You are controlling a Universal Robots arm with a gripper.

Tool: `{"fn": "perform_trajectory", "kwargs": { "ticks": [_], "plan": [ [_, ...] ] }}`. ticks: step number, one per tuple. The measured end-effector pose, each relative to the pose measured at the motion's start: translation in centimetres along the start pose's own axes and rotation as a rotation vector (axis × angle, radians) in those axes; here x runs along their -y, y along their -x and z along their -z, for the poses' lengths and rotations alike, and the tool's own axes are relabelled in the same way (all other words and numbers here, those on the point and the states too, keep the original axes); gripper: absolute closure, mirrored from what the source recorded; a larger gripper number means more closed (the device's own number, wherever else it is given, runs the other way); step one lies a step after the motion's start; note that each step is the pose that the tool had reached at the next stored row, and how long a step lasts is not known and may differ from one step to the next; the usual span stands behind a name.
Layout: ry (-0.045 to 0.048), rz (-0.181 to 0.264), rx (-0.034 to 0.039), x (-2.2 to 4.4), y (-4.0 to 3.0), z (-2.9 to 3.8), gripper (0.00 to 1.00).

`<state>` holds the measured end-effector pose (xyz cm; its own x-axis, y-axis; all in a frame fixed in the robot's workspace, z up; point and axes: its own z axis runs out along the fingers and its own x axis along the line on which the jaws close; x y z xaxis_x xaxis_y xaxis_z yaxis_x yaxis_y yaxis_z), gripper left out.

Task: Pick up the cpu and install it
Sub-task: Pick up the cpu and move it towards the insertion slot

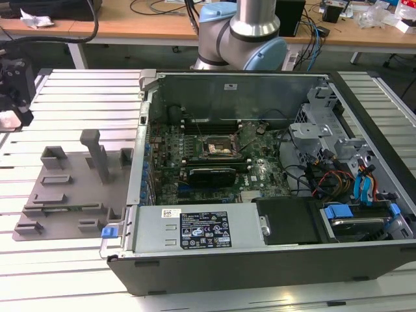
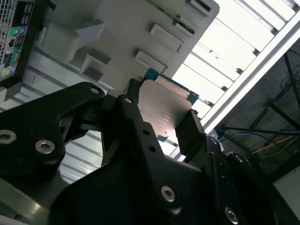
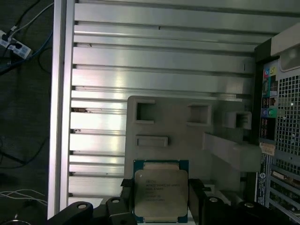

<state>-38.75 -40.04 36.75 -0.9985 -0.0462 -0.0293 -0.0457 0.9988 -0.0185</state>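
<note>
cpu [image 3: 161,190] | clamped between jaws at opposite edges | metal top camera-facing

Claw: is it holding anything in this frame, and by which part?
The claw holds the cpu, pinched by two opposite side edges, one finger on each.

Slatted aluminium table [image 1: 78,97], pale and ribbed; grey plastic fixture tray [image 1: 73,220] lying flat on it at the exterior view's left, bearing raised blocks and one tall post [image 1: 97,153]; open computer case [image 1: 260,270] just beside the tray, on its right in that view, holding a green motherboard [image 1: 260,172], silver labelled cover [image 1: 156,227], black panel [image 1: 292,221], and orange and blue cables [image 1: 331,181]; wooden desk [image 1: 130,19] behind.
</note>
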Motion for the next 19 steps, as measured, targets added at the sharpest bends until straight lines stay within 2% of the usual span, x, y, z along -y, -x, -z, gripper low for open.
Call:
{"fn": "perform_trajectory", "kwargs": {
  "ticks": [1, 6, 7, 10, 12, 14, 18, 19],
  "plan": [
    [0.0000, 0.000, 0.0001, -0.20, 0.03, 0.54, 0.45],
    [0.0000, 0.000, 0.0001, -0.46, 0.10, 1.90, 0.45],
    [0.0000, 0.000, 0.0000, -0.53, 0.12, 2.46, 0.45],
    [0.0000, 0.000, 0.0001, -0.67, 0.15, 3.42, 0.45],
    [-0.0001, 0.000, 0.0000, -0.80, 0.20, 4.56, 0.45],
    [0.0000, 0.000, 0.0001, -0.82, 0.20, 4.85, 0.45],
    [-0.0001, 0.000, -0.0001, -0.83, 0.26, 4.91, 0.45],
    [0.0000, 0.000, 0.0000, -0.80, 0.70, 4.89, 0.45]
  ]
}}
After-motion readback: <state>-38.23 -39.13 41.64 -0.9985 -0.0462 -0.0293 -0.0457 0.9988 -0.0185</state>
